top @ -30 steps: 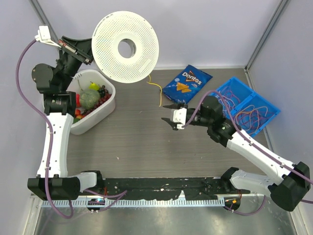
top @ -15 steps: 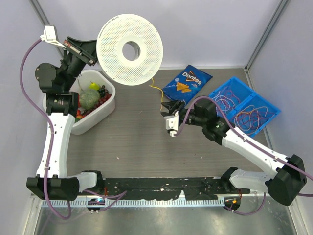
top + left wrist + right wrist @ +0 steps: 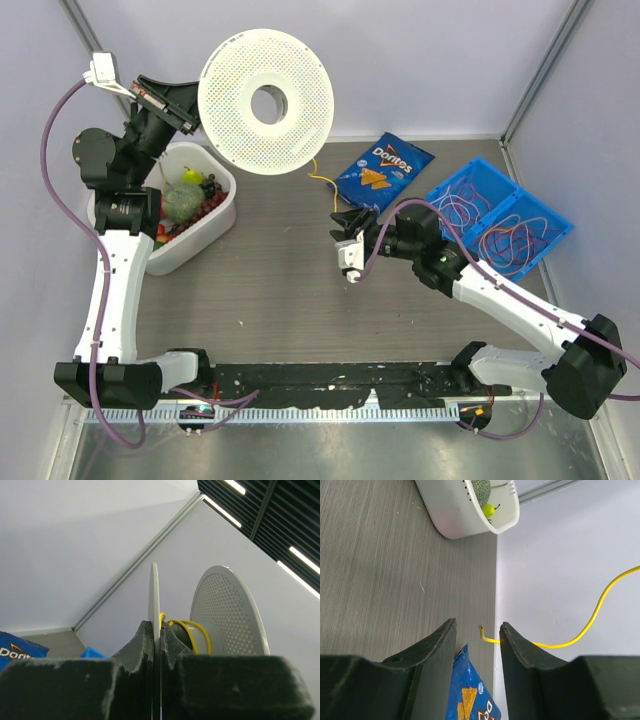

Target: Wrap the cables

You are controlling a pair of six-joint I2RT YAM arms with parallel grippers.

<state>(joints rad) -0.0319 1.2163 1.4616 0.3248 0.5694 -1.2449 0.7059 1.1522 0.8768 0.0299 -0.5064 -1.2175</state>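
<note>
My left gripper (image 3: 188, 103) is shut on the flange of a white perforated spool (image 3: 265, 100) and holds it high over the table's back left. In the left wrist view my fingers (image 3: 145, 640) pinch the thin flange (image 3: 153, 590), and the yellow cable (image 3: 194, 628) is wound on the hub. The cable's loose tail (image 3: 322, 183) hangs in the air. My right gripper (image 3: 347, 228) is open, close to that tail. In the right wrist view the cable's free end (image 3: 482, 630) lies between the jaws of the gripper (image 3: 477, 632), untouched. More cables (image 3: 505, 230) lie in the blue bin.
A blue Doritos bag (image 3: 383, 170) lies just behind the right gripper and shows in the right wrist view (image 3: 470, 695). A white tub of fruit (image 3: 190, 205) stands at the left. The blue bin (image 3: 455, 190) stands at the right.
My right gripper has moved down slightly and turned toward the yellow cable's hanging tail. The spool in my left gripper has shifted slightly right.
</note>
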